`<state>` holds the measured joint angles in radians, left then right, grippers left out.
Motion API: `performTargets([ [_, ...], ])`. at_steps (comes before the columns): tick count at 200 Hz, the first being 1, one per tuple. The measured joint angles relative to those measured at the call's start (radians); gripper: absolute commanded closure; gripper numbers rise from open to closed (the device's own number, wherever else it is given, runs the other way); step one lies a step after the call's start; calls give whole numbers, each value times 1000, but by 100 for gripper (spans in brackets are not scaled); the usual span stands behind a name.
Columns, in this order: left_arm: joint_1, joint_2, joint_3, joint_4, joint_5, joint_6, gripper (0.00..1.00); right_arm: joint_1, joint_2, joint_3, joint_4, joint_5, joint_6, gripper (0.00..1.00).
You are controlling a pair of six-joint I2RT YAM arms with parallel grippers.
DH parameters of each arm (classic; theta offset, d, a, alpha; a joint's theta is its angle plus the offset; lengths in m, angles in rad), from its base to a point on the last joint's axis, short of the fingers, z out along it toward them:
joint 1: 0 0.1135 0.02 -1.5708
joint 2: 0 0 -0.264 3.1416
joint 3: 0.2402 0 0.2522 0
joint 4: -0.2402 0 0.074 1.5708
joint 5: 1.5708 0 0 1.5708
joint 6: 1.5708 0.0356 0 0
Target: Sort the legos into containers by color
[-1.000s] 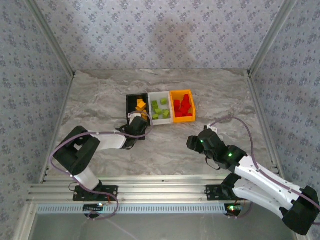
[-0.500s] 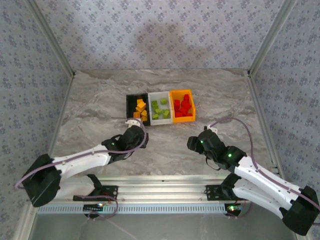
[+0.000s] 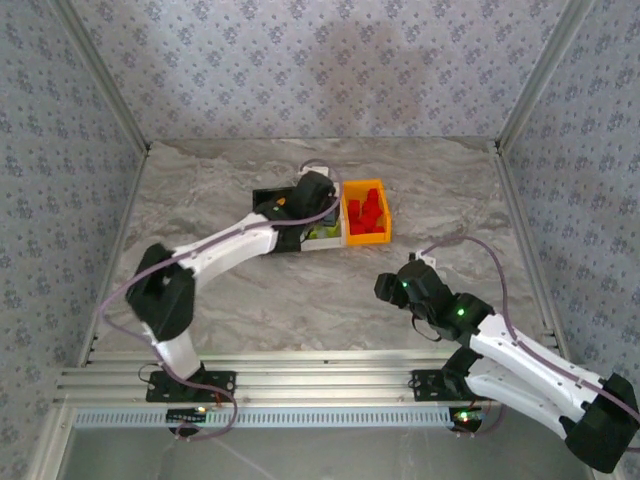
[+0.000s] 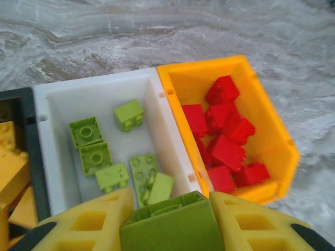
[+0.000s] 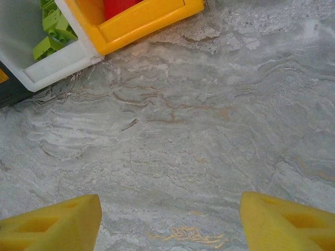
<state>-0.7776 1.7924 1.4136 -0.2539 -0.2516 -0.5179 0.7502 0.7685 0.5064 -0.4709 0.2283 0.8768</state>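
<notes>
— Left gripper point(image 4: 167, 203) is pinching a lime green brick point(image 4: 172, 230), hanging right over the white bin point(image 4: 94, 86).
— Letting go there, it's tumbling among the lime green bricks. Right gripper point(image 5: 170, 219) is hovering, spread wide.

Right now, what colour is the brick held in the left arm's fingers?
A lime green brick, clearest in the left wrist view, pinched between the yellow fingers.

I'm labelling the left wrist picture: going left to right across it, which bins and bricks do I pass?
Black bin with yellow bricks → white bin with lime green bricks → orange bin with red bricks → bare marble table.
</notes>
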Motion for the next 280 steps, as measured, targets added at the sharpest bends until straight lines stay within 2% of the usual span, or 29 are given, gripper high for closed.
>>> performTargets([
  [17, 23, 105, 69, -40, 5, 6, 61, 0, -16, -1, -14, 0, 0, 28],
  [26, 34, 149, 98, -57, 6, 10, 55, 0, -24, -1, -20, 0, 2, 28],
  [50, 60, 218, 158, -98, 6, 18, 23, 0, -37, -1, -32, 0, 3, 27],
  [79, 66, 212, 183, -111, 19, 19, 5, 0, -37, -1, -36, 0, 3, 23],
  [81, 64, 209, 183, -111, 21, 23, 2, 0, -37, -1, -36, 0, 3, 21],
  [83, 64, 204, 182, -111, 21, 21, 1, 0, -37, -1, -36, 0, 3, 13],
  [86, 63, 200, 182, -111, 21, 19, 1, 0, -37, -1, -35, 0, 3, 6],
  [93, 59, 179, 172, -102, 25, 19, 1, 0, -36, -1, -35, 0, 1, 0],
  [117, 41, 11, 60, -62, 31, 25, 1, -2, -21, 3, -32, 7, -2, 0],
  [146, 21, -326, -170, 39, 15, 36, 1, -2, 5, 17, -29, 53, 0, 0],
  [176, 32, -655, -422, 120, -109, 100, 1, -2, 18, 45, -19, 135, 10, 0],
  [199, 105, -793, -577, 137, -193, 194, 0, -2, 22, 50, -8, 179, 10, 0],
  [216, 199, -830, -667, 146, -258, 250, 0, -16, 35, 60, -1, 212, 6, 0],
  [241, 409, -801, -782, 205, -303, 301, 1, -64, 60, 66, 42, 252, -48, 0],
  [259, 553, -699, -831, 268, -320, 312, 0, -99, 79, 67, 90, 259, -122, 0],
  [280, 633, -544, -860, 369, -330, 346, 0, -127, 103, 69, 140, 275, -189, 0],
])
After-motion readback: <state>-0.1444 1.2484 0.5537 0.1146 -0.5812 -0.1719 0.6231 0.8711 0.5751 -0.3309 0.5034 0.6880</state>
